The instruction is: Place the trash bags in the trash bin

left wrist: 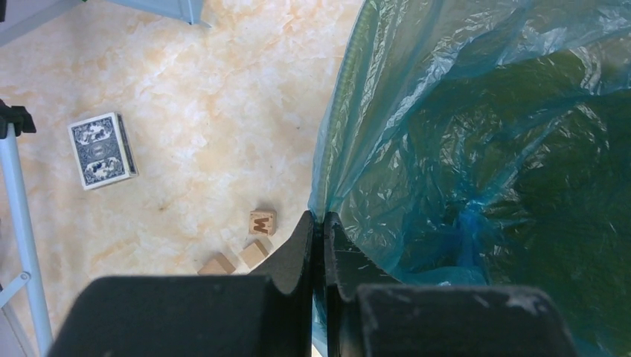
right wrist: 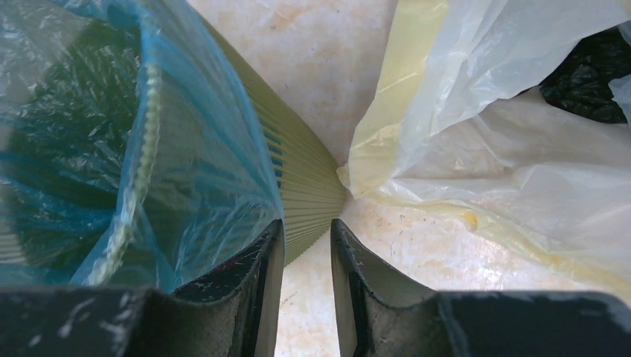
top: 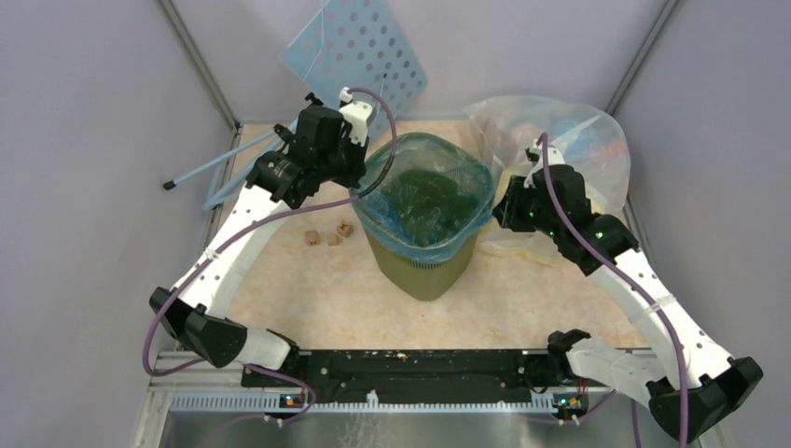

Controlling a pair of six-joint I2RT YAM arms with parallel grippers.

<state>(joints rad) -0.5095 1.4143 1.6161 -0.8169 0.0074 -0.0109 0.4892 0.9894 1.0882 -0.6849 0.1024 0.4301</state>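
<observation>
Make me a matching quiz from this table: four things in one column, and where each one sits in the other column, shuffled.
1. light-blue trash bag
2. yellowish bag
3. playing-card deck
4. perforated blue panel

A. propped at the back, behind the bin
B. lining the trash bin
C. lying flat near the wooden cubes
D. right of the bin

Pairs: 1-B, 2-D, 3-C, 4-A

1. The left fingers (left wrist: 298, 253) are pinched together on the edge of the light-blue trash bag (left wrist: 417, 111).
2. The bag lines the green trash bin (left wrist: 353, 82).
3. On the counter (left wrist: 208, 111) lie a card box (left wrist: 100, 150) and three wooden blocks (left wrist: 262, 222).
</observation>
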